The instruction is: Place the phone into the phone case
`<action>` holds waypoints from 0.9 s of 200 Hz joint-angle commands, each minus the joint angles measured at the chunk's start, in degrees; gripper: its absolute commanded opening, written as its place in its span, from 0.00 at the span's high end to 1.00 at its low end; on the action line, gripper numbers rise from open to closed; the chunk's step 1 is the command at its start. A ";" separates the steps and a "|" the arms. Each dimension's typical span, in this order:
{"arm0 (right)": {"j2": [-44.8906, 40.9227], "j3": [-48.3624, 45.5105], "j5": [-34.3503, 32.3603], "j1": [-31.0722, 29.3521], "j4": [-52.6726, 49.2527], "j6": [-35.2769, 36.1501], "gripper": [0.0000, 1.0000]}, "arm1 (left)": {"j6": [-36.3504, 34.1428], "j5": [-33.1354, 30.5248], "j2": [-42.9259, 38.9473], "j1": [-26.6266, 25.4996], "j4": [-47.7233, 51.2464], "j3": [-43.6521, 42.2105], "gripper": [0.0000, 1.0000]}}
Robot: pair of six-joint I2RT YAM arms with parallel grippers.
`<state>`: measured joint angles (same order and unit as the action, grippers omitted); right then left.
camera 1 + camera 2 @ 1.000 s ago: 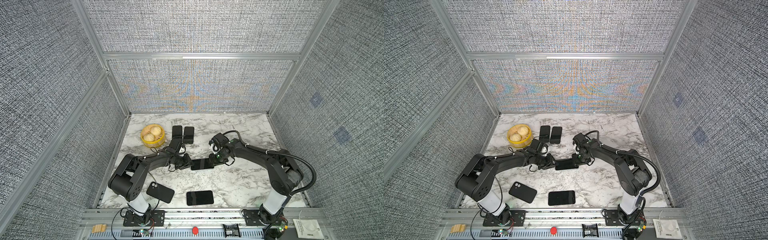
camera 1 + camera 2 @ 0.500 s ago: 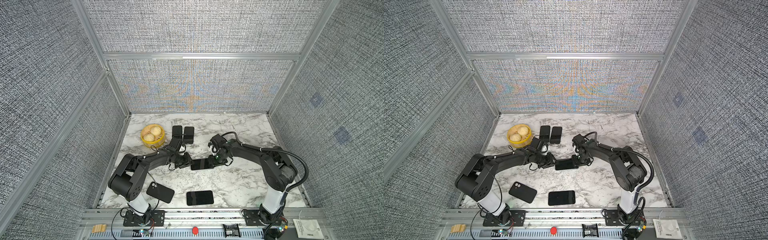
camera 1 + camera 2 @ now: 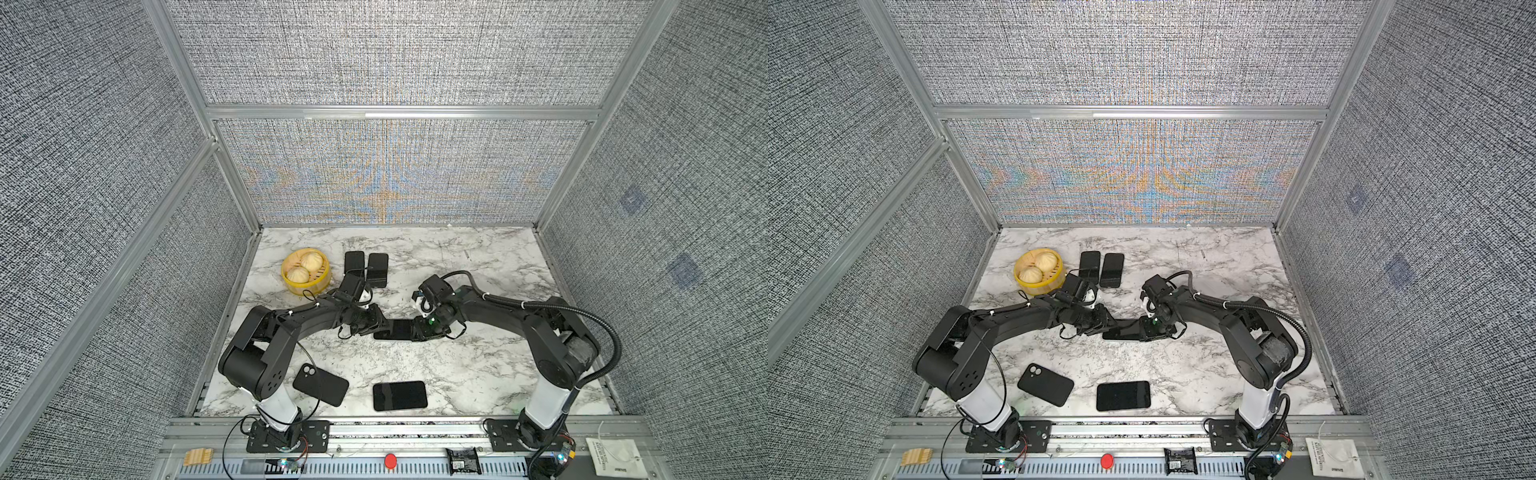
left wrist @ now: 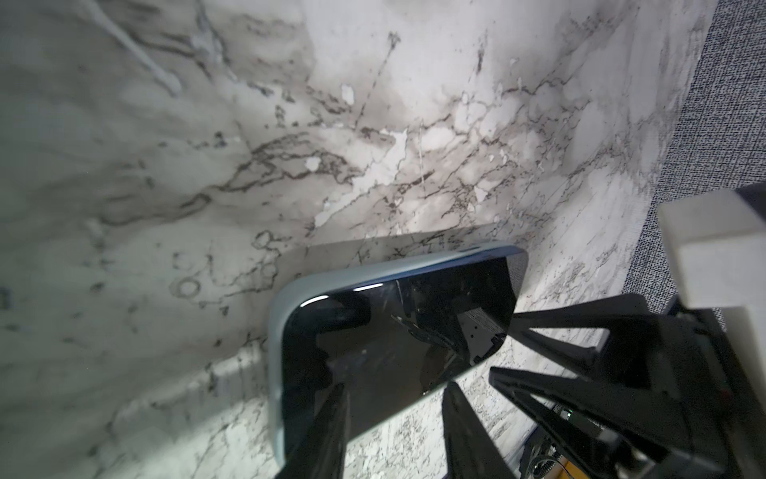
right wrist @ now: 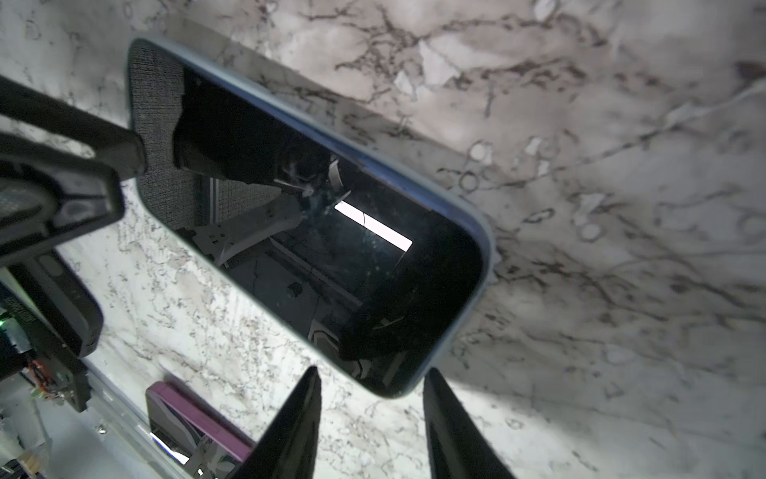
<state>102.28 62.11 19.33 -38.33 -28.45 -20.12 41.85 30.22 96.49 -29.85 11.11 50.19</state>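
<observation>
A dark-screened phone (image 3: 397, 330) (image 3: 1127, 328) lies flat, screen up, mid-table. A pale blue phone case rim (image 4: 275, 331) (image 5: 468, 215) shows round its edges. My left gripper (image 3: 380, 326) (image 4: 396, 385) is at its left end, jaws apart. One of its fingers (image 4: 327, 431) is over the screen and the other is over the table beside the phone. My right gripper (image 3: 415, 330) (image 5: 372, 371) is at the right end, open. The phone's corner lies just ahead of the gap between its jaws, with nothing in the gap.
A black case with a camera hole (image 3: 320, 384) and a black phone (image 3: 400, 395) lie near the front edge. Two dark phones (image 3: 354, 262) (image 3: 378, 269) lie at the back beside a yellow steamer basket (image 3: 291, 284) holding buns. Grey walls enclose the table.
The right arm's elbow has drawn inward. Both grippers stay at the two ends of the phone, which has shifted slightly left.
</observation>
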 commanded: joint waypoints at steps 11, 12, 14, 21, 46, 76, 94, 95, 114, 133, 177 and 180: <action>-1.17 -0.75 2.02 -1.57 2.17 -2.44 0.57 | -2.41 -0.92 -0.73 0.39 3.44 1.98 0.61; -1.28 -0.76 2.02 -1.62 2.13 -2.41 0.57 | -2.44 -0.94 -0.75 0.35 3.55 2.00 0.61; -1.44 -0.71 1.98 -1.72 2.05 -2.45 0.57 | -2.51 -1.01 -0.92 0.39 3.73 2.07 0.61; -2.16 -0.80 1.50 -1.84 1.61 -2.42 0.57 | -2.71 -1.10 -1.47 0.53 4.44 2.21 0.61; -4.99 -0.69 -3.52 -1.84 -1.28 0.65 0.58 | -2.99 -1.39 -3.29 0.86 6.71 1.13 0.60; -3.31 2.90 -9.42 -1.69 -3.86 8.08 0.64 | -4.02 -1.09 -3.79 1.08 9.76 -0.56 0.60; -1.39 5.33 -9.94 -0.72 -4.44 10.52 0.67 | -4.14 -0.43 -3.58 1.09 10.65 -0.88 0.59; -1.30 5.45 -9.93 -0.66 -4.43 10.62 0.67 | -4.14 -0.43 -3.58 1.10 10.71 -0.88 0.59; 0.23 6.91 -9.84 0.78 -4.27 11.84 0.70 | -3.98 -0.05 -3.72 1.11 11.09 -1.33 0.58; 1.41 7.60 -8.93 1.93 -3.16 12.33 0.71 | -4.21 -0.48 -3.67 1.11 11.69 -1.25 0.58; 5.13 10.20 -7.18 2.34 -2.72 12.78 0.73 | -4.36 -0.07 -1.09 1.10 10.91 -0.05 0.58; 5.19 10.22 -7.16 2.31 -2.68 12.75 0.73 | -4.39 -0.07 -1.05 1.04 10.82 -0.03 0.58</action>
<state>106.34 71.46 11.22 -36.05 -31.05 -8.43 38.37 30.06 94.67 -28.77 22.31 49.60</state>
